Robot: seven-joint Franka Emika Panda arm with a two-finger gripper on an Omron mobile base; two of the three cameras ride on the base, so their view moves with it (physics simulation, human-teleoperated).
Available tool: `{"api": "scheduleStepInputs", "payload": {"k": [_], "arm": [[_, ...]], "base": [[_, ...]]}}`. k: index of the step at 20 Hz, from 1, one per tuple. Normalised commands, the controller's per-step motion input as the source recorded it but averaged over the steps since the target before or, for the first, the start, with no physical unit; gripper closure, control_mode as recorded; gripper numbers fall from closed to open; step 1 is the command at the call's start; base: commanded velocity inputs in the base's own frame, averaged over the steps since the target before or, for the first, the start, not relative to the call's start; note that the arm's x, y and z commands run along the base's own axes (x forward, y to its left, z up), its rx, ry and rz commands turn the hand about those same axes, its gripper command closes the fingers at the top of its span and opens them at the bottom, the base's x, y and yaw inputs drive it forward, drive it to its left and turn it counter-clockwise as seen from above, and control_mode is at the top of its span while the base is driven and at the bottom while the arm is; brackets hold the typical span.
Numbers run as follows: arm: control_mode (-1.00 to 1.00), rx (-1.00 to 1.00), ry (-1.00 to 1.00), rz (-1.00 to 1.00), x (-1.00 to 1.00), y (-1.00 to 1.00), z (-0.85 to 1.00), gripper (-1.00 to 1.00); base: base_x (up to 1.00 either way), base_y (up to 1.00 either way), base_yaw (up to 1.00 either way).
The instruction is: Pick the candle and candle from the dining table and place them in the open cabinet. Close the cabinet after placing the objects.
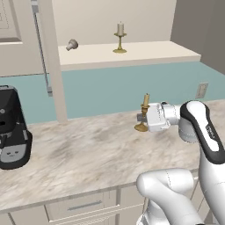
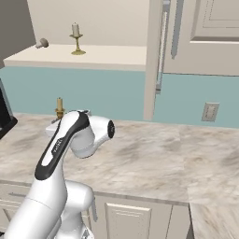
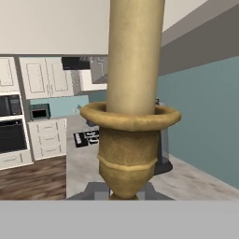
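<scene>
the gripper is clamping narrowly on the tan candle above the worktop; lifting toward the cabinet shelf at 12 o'clock, it is risking toppling the white candle standing there

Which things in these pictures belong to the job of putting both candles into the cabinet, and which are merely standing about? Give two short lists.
Job:
- tan candle, gripped in the hand
- white candle on the cabinet shelf
- open cabinet door

Standing about:
- coffee machine
- small grey thing on the shelf
- wall socket
</scene>
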Motion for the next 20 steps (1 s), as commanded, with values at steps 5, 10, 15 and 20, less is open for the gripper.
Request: {"api": "scheduleStepInputs", "payload": {"k": [5,10,15,20], "arm": [[-1.00,0.00,0.00,0.00,0.00,0.00,0.08,1.00],[-1.00,-0.03,0.00,0.00,0.00,0.00,0.40,1.00],[-1.00,-0.07,0.00,-0.04,0.00,0.00,0.52,1.00],[-1.00,-0.15,-0.01,-0.09,-0.09,0.00,0.44,1.00]], "base": [[0.00,0.00,0.00],[0.00,0.00,0.00],[0.00,0.00,0.00],[0.00,0.00,0.00]]}}
